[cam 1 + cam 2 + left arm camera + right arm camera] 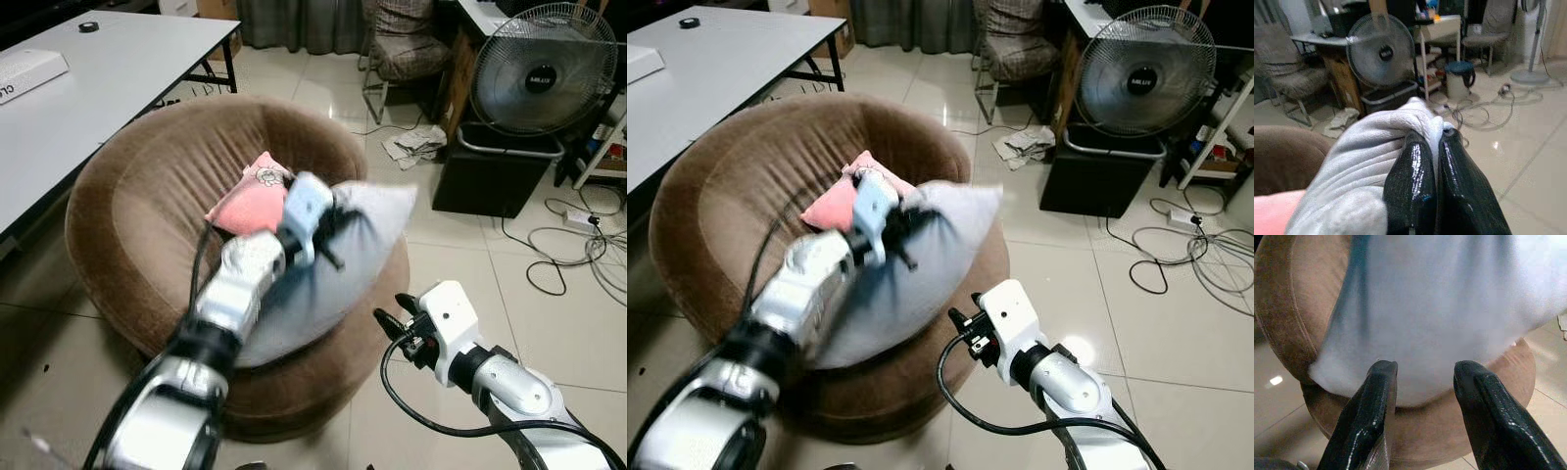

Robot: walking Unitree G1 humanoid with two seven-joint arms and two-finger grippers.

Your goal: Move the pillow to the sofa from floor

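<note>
My left hand (328, 227) pinches the grey pillow (323, 284) shut over the sofa (127, 186); right hand (1422, 406) open, empty; next: lower, release.

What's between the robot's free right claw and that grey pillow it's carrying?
Nothing but air: the right gripper, fingers apart, faces the grey pillow across a bare gap, in its wrist view.

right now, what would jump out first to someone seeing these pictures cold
The big grey pillow draped over the round brown sofa, with the left hand pinched shut on a fold of its fabric. Next, a small pink cushion tucked behind it on the seat, and the right hand open just in front of the sofa's edge.
</note>
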